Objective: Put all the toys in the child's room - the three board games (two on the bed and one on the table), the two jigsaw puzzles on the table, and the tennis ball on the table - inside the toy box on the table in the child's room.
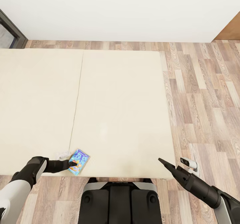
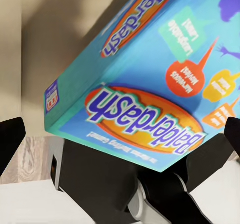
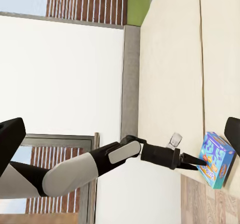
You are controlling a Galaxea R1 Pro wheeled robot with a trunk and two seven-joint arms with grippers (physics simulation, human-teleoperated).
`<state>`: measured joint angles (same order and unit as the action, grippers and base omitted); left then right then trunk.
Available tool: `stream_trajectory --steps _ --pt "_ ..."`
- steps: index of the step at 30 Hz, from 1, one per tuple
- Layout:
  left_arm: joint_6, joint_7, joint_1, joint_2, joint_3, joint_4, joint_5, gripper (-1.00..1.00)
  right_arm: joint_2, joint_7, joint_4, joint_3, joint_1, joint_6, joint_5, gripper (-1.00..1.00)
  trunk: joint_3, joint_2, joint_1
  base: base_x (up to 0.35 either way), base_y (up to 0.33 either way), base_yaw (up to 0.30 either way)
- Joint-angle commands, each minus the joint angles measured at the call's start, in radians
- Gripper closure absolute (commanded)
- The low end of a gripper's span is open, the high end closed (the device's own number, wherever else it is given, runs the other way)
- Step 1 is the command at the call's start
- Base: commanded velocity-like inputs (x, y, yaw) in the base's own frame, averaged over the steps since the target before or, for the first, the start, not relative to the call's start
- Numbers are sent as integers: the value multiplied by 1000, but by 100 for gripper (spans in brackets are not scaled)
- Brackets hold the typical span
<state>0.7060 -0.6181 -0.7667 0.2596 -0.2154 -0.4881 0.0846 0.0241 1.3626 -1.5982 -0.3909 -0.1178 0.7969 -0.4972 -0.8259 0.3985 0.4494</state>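
Collecting from bed, early stage: blue board game at bed's near edge, off to the left, tilted, not yet carried off. Toy box, worktop not sighted. Left fingers wide open at box's near end. Right fingers spread, empty, at bed's near right corner.

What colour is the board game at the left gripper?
Blue board game with an orange oval logo; clearest in the left wrist view.
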Motion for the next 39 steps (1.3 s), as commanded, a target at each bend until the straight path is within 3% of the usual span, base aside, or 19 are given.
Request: stream_trajectory --steps 1,39 --pt "6 -8 0 -1 -7 -1 9 -100 0 1 0 0 0 8 -3 -100 -1 1 1 0 0 0" --pt "5 -11 -1 -15 -7 0 8 -100 0 1 0 0 0 8 -3 -100 -1 1 1 0 0 0"
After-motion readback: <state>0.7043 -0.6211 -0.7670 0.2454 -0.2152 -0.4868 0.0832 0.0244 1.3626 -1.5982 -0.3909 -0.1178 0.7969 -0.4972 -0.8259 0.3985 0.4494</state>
